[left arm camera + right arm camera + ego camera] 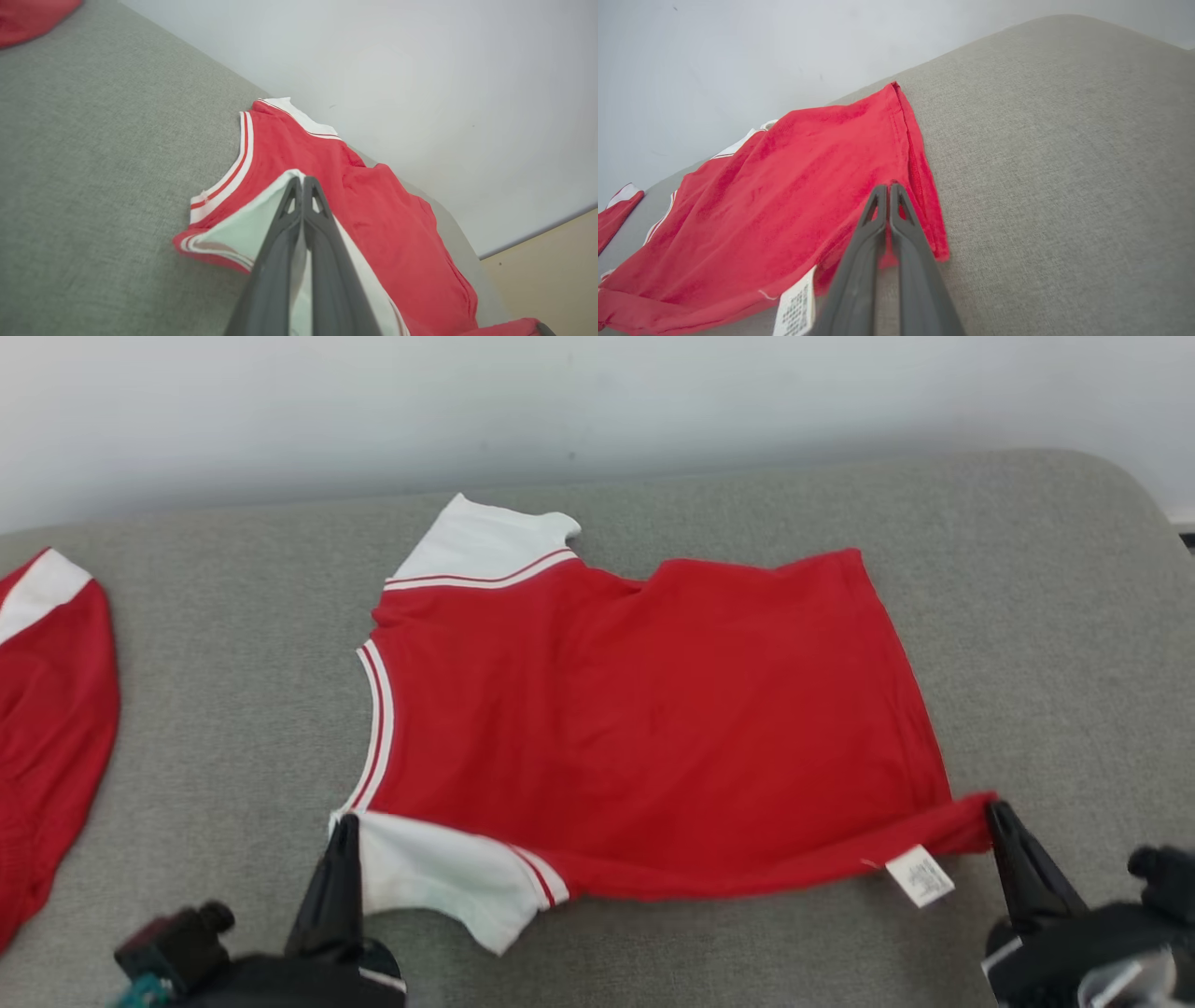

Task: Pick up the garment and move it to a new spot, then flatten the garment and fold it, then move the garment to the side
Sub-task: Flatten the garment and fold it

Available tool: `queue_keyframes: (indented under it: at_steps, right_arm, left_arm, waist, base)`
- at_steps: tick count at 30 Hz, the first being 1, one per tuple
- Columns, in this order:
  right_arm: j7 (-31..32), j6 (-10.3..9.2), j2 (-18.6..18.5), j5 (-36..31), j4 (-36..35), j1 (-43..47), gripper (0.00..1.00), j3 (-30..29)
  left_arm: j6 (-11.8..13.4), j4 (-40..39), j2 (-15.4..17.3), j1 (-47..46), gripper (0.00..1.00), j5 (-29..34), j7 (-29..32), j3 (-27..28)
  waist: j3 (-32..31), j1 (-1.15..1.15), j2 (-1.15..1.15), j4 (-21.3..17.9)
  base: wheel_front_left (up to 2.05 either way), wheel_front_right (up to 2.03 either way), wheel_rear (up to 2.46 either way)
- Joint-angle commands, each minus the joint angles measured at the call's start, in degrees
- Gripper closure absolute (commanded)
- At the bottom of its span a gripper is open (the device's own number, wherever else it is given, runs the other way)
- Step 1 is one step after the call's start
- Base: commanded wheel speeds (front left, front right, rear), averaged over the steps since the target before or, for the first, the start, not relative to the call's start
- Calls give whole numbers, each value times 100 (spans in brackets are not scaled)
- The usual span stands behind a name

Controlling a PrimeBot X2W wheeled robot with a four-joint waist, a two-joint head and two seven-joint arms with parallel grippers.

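dark-fingered, clamping shut on the near edge of the garment (653,709): gripping the white sleeve (439,868) with the left gripper (345,821), the red hem corner beside the label (920,875) with the right gripper (997,810). beyond, lying spread on the grey surface (1027,616), reaching toward the wall (597,401).

Grey woven upholstered surface (1055,616), far-right corner rounded, set close against plain pale wall (597,401). Few tiny dark specks on wall. Beige floor (556,284) beyond surface edge in left wrist view, meeting wall along straight line. Light soft, even, diffuse; faint shading along wall base.
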Motion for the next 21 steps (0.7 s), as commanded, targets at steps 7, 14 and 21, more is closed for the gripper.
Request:
queue_keyframes:
  at_steps: [7,14,21]
  right_arm:
    - [-20,-14,17,59,905,-1155,100,220]
    - [-346,-14,-20,64,1784,-1843,22,552]
    - [-943,-14,-261,-64,2333,-1853,0,964]
  left_arm:
    - [-107,961,29,-1004,100,-200,46,264]
    - [-312,1913,-23,-1586,94,-87,-171,235]
    - [-536,2508,-81,-1609,0,170,-477,135]
  waist:
    - [362,0,0,-277]
    - [391,0,0,-240]
    - [235,0,0,-64]
  base:
    - [0,0,0]
    - [0,0,0]
    - [0,0,0]
